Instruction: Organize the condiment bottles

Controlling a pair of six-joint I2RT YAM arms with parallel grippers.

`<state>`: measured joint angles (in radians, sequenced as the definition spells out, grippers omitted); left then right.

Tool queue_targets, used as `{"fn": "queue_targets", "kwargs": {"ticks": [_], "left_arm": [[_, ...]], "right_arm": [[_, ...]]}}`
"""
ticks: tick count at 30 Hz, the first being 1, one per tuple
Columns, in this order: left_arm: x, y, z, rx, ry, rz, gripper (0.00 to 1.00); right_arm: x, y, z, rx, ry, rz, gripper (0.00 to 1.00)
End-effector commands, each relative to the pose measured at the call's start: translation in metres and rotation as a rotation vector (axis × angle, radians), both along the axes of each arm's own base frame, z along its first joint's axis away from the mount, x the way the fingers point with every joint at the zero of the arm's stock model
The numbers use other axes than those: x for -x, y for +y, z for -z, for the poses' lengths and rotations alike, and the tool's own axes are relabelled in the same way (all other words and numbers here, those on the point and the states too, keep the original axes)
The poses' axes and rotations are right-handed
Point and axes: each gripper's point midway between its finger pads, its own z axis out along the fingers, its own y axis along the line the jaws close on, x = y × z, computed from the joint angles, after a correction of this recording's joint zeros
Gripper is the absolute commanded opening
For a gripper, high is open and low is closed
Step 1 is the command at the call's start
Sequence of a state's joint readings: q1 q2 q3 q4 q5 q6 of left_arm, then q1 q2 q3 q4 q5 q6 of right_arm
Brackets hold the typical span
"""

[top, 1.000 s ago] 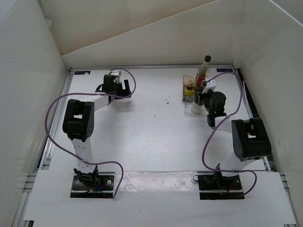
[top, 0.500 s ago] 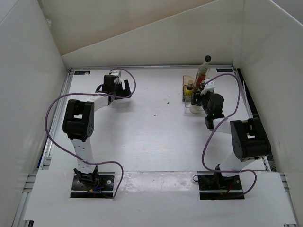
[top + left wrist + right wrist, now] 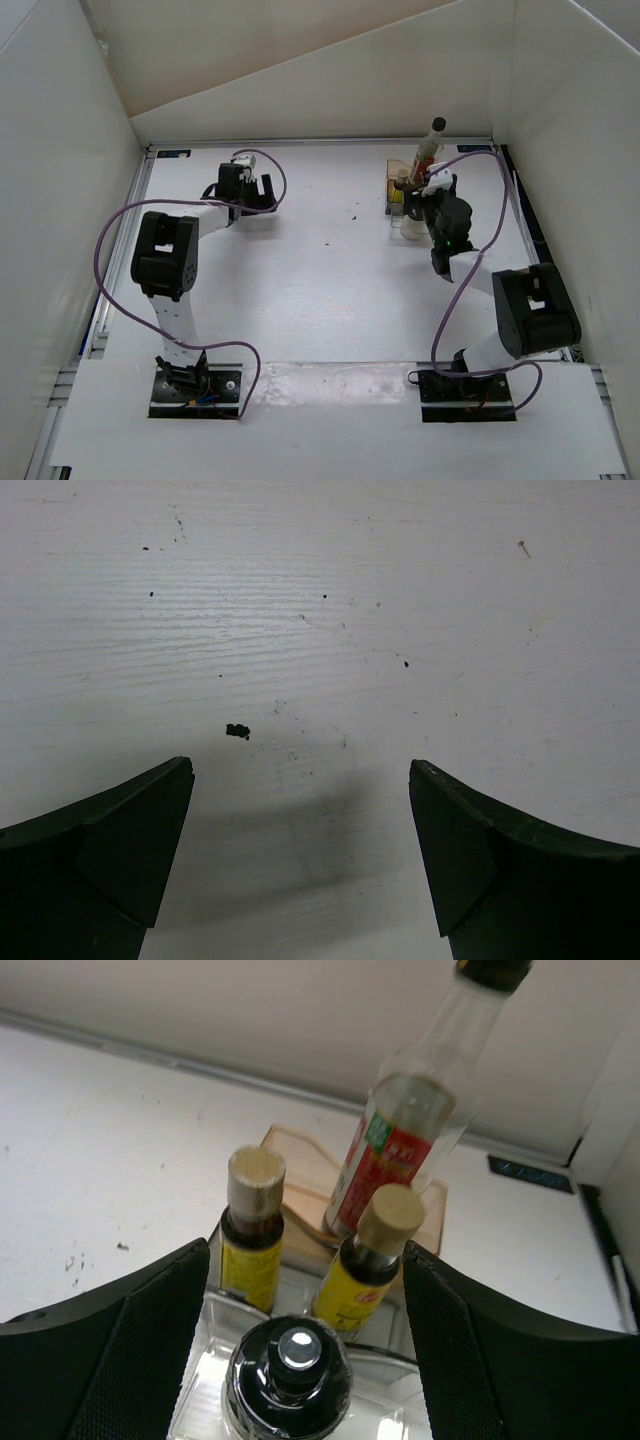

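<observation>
Left gripper [image 3: 300, 780]: jaws spread, nothing between them, poised over speckled white table [image 3: 320, 600].

Right gripper [image 3: 303, 1260]: jaws spread wide, gripping nothing. Between its fingers, touching neither, sits the squat whitish bottle with dark cap [image 3: 288, 1370]. Just beyond the fingertips stand the left small yellow tan-capped bottle [image 3: 250, 1245] and the right small yellow tan-capped bottle [image 3: 368, 1265]. Farther out is the tall clear glass bottle with black cap and red label [image 3: 412, 1125]. It is in the brownish rear part of the tray, the other three in the clear front part.

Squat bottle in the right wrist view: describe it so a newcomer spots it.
At the table's far right stands a tray of bottles. The squat bottle is at its near end, in front of two yellow bottles; it alone is short and round, with a wide black cap.
</observation>
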<state>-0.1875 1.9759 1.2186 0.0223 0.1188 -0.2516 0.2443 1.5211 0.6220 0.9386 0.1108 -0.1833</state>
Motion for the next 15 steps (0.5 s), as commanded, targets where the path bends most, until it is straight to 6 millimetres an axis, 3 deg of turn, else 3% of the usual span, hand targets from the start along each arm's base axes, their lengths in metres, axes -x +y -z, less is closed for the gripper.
{"fn": "queue_targets", "kwargs": {"ticks": [1,5,8,9,15], "left_arm": [[-0.002,-0.002,-0.043,0.014,-0.096,0.003,1.00],[0.003,-0.001,-0.052,0.022,-0.115,0.004,1.00],[0.009,-0.001,-0.068,0.011,-0.141,0.014,1.00],[0.012,-0.001,-0.082,0.005,-0.163,0.016,1.00],[0.022,0.005,-0.119,-0.030,-0.227,0.024,1.00]], "right_arm": [[0.003,-0.009,-0.047,0.029,-0.132,0.053,0.80],[0.011,-0.010,-0.078,0.051,-0.196,0.066,0.82],[0.019,-0.002,-0.096,0.068,-0.204,0.048,0.82],[0.024,-0.002,-0.109,0.065,-0.222,0.049,0.82],[0.039,0.027,-0.135,-0.023,-0.197,-0.053,0.82]]}}
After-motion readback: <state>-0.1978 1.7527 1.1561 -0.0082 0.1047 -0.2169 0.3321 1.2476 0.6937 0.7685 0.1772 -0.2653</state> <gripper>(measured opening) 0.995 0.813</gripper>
